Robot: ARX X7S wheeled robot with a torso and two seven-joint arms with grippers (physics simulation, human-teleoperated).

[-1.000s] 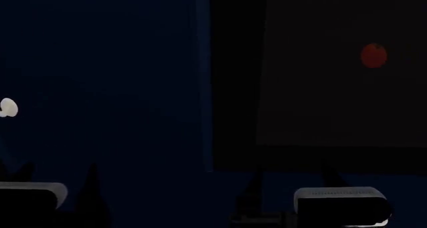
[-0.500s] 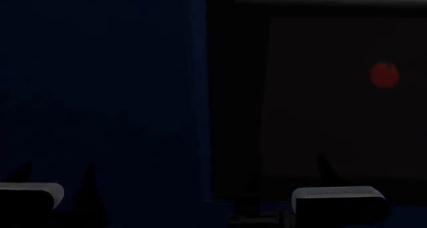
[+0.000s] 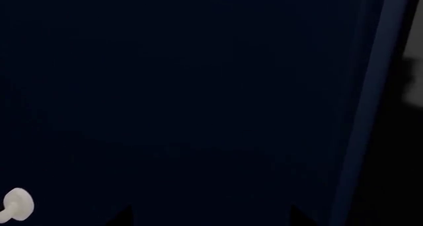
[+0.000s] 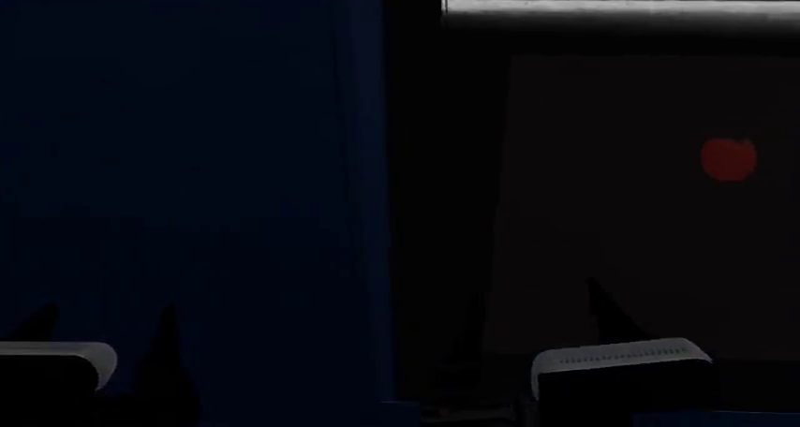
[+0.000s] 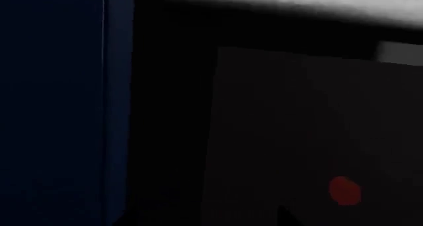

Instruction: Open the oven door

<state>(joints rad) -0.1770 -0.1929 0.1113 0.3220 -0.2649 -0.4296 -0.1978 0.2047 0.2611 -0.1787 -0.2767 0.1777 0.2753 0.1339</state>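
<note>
The oven door (image 4: pixel 437 184) is the black panel filling the right half of the head view, with a slightly lighter glass window (image 4: pixel 625 212). Its long silver-grey bar handle (image 4: pixel 619 7) runs across the top; in the right wrist view the handle (image 5: pixel 297 0) is also above the window. My right gripper (image 4: pixel 535 319) hangs low in front of the door, well below the handle, open and empty; two dark fingertips show in its wrist view. My left gripper (image 4: pixel 107 319) is open and empty in front of the blue cabinet, fingertips (image 3: pixel 126 213) wide apart.
A dark blue cabinet door (image 4: pixel 187 165) fills the left half of the head view, its edge (image 4: pixel 369 193) meeting the oven. A white knob (image 3: pixel 17 204) shows in the left wrist view. A red round thing (image 4: pixel 728 159) shows behind the oven glass.
The oven door has slid down in the head view, and the bar handle has come into sight at the top. The white knob has left that view. Both grippers stay open.
</note>
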